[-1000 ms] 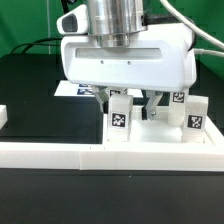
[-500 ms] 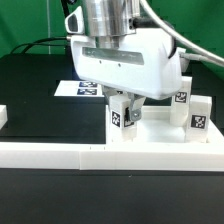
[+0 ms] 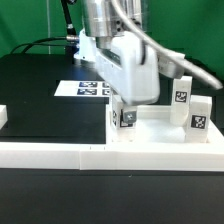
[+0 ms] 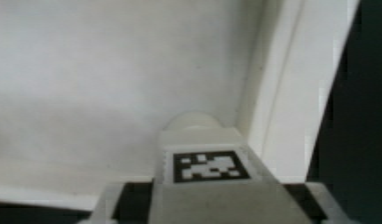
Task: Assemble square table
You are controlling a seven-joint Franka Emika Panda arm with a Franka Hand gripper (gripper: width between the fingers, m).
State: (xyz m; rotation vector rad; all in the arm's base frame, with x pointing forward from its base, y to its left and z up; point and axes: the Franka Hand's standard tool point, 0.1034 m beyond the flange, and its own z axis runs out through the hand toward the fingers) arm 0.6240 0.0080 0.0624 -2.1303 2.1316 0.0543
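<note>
A small white plastic leg block [image 4: 209, 160] with a black-and-white square tag [image 4: 209, 166] on its facing side filled the near part of the wrist view, its tip rounded. Blurred grey gripper fingers [image 4: 120, 203] flanked the block on both sides, apparently pressed against it. Beneath lay the large white plastic square slab [image 4: 117, 80], flat, with two other leg blocks standing on it. A raised long white rail [image 4: 303, 90] ran along the slab's edge. Past the rail showed a strip of black worktop [image 4: 366, 110]. Focus soft throughout.
</note>
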